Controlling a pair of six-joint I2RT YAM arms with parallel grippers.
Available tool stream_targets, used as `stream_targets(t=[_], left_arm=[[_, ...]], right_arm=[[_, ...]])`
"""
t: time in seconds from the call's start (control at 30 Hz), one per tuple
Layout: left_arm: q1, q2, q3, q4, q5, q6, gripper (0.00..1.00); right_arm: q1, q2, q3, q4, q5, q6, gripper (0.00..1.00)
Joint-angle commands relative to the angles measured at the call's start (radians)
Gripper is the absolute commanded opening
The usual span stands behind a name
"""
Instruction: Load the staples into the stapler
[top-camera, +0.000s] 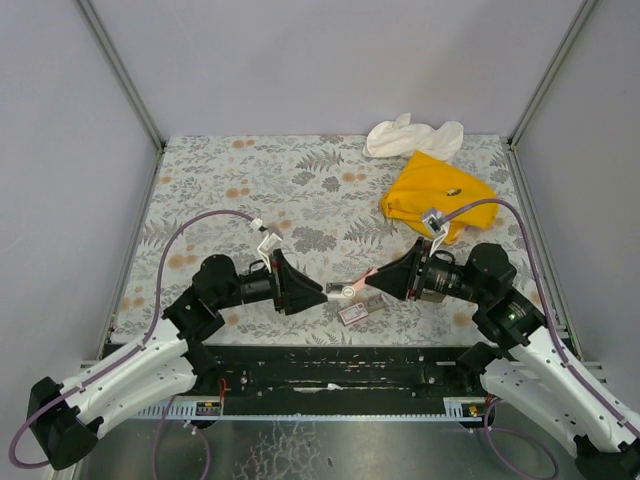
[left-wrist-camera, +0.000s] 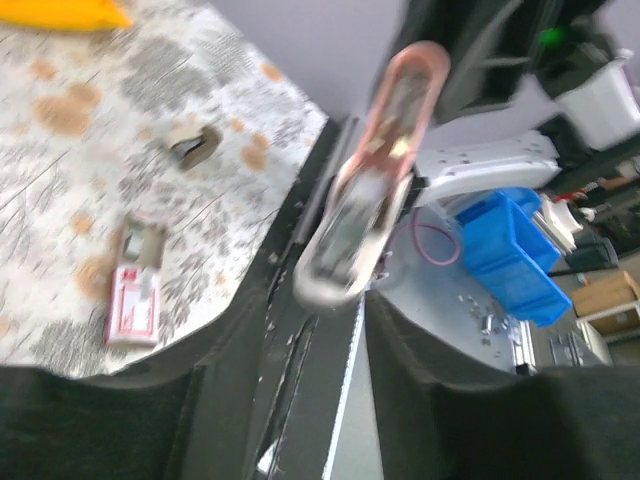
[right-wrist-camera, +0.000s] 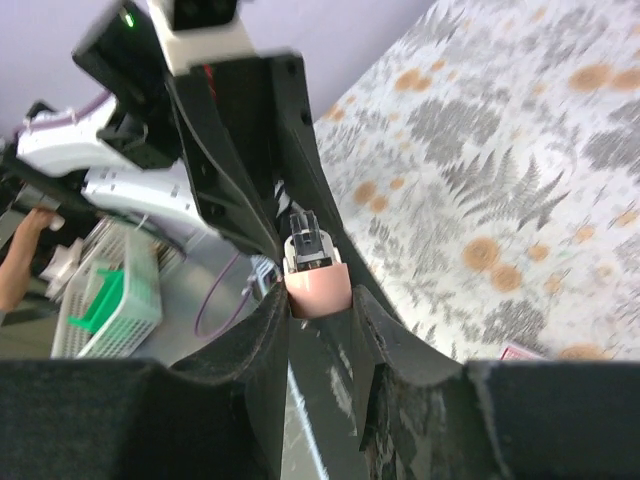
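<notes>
**Both hands meeting at the stapler, staples box lying below**

Overhead view: the two arms are reaching in toward each other just below the centre of the frame. The pink stapler (top-camera: 350, 287) is hanging above the floral tabletop (top-camera: 250, 180), spanning the gap between the left hand (top-camera: 325, 294) and the right hand (top-camera: 372, 279).

Right wrist view: the right hand is clamping the stapler's pink end. Its black fingers (right-wrist-camera: 250, 350) are pressing in on either side at lower centre of the frame, narrowly parted by only the width of that end. The stapler's dark metal end is pointing away toward the left arm at upper left.

Left wrist view: badly blurred. The stapler is slanting from upper centre down to the gap between the left fingers (left-wrist-camera: 230, 360), which are standing about a stapler's width apart. Whether they are actually gripping it, I cannot tell.

The staples (top-camera: 352, 314), a small pink box with a white label, are lying flat on the tabletop just below the stapler, touching neither hand. In the left wrist view the box is showing at lower left, with a tan cardboard piece at its upper end.

A yellow cloth (top-camera: 435, 190) is sitting at upper right of the overhead frame, with a white cloth (top-camera: 410, 135) just above it.
</notes>
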Motion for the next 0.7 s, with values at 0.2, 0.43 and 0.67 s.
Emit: stream_targets(t=[0.2, 0.43, 0.67], left_arm=[[0.017, -0.061, 0.16, -0.427, -0.193, 0.152, 0.79], [0.017, -0.032, 0.294, -0.455, -0.151, 0.21, 0.85], [0.013, 0.089, 0.373, -0.346, 0.073, 0.238, 0.96]], right_arm=[[-0.013, 0.013, 0.156, -0.009, 0.068, -0.109, 0.0], [-0.013, 0.076, 0.174, -0.021, -0.021, -0.134, 0.0], [-0.013, 0.151, 0.154, 0.043, -0.185, -0.096, 0.0]])
